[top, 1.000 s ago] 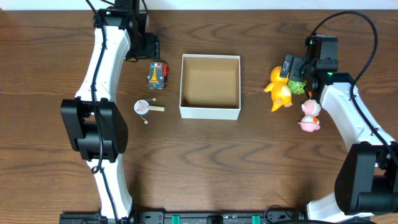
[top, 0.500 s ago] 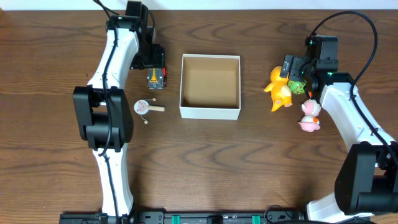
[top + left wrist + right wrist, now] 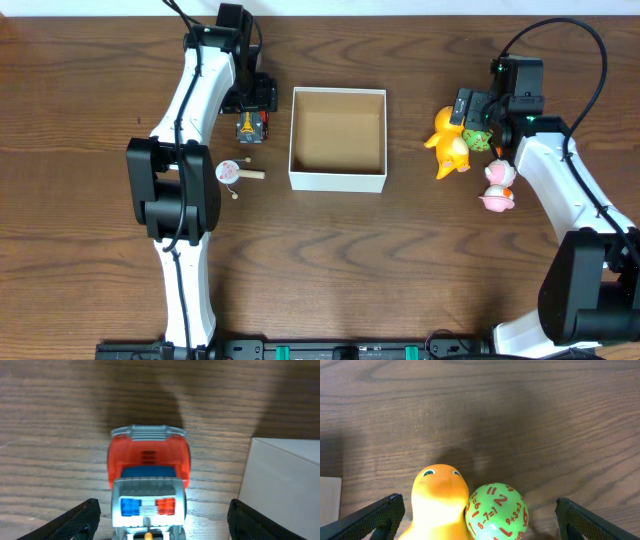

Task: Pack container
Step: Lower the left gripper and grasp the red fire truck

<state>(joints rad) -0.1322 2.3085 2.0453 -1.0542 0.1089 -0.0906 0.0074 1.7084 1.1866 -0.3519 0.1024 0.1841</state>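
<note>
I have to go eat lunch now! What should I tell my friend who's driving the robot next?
Left claw: open, fingers either side of the red and grey plastic toy car, not gripping.
Right claw: open over the orange rubber animal and the green ball with red numbers, holding nothing.
The square white box with a brown cardboard inside sits mid-table with nothing in it. The car and a small round pink toy on a wooden stick lie to its left. The rubber animal, ball and a pink and white toy figure lie to its right.
Done: nothing packed.
Left: every toy, probably the car first.
</note>
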